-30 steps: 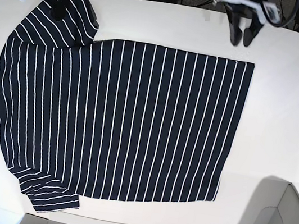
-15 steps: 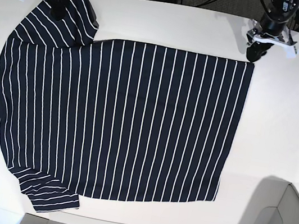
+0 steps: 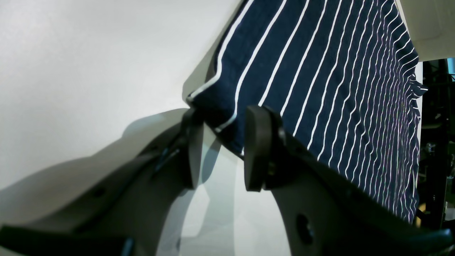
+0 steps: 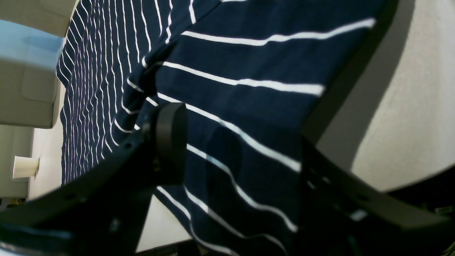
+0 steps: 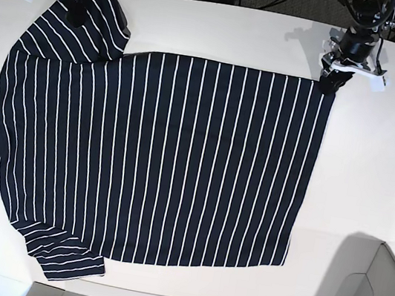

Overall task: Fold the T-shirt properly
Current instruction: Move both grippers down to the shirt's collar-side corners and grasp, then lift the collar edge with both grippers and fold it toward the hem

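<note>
White surface [image 5: 223, 32] carries the T-shirt [image 5: 158, 157], spread flat in the base view. At the left wrist, the left hand [image 3: 220, 149] has its jaws apart around the shirt's hem corner. At the right wrist, the right hand [image 4: 238, 156] stands wide apart around a sleeve fold.

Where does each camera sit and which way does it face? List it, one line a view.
Base: high above the white table, looking down on the spread T-shirt; both hands show at the far edge.
Left wrist: on the left arm, looking past the left hand at the shirt's hem corner, which lies between the fingers.
Right wrist: on the right arm, looking past the right hand with the sleeve between its fingers.
Shared: all three views show the T-shirt and table.
</note>
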You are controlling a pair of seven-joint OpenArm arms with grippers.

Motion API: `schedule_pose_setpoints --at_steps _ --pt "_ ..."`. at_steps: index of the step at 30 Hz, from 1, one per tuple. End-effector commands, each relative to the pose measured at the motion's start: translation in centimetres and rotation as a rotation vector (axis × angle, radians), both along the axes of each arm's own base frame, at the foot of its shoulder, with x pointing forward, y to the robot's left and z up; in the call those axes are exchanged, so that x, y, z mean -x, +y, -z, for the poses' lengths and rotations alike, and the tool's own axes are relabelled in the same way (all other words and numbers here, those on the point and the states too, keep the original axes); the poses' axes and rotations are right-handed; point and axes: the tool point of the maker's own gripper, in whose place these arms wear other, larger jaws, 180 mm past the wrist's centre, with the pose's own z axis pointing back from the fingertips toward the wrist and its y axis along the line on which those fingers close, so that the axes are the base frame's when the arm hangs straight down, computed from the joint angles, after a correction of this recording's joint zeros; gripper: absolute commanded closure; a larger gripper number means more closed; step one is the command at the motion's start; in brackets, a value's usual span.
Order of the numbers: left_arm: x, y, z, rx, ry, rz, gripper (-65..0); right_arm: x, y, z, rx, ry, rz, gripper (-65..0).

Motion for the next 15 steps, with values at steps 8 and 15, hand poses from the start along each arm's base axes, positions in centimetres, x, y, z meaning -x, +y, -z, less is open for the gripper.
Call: schedule_pose_setpoints --at_steps 8,15 --pt "-1.4 -1.4 2.9 0.090 0.090 0.026 -20.7 0.9 0.2 0.7 0.008 0.057 -0.025 -28.2" --pt "-0.5 -1.2 3.6 0.094 0.122 0.029 -8.9 0.6 0.5 0.1 0.002 0.040 -0.033 -23.1"
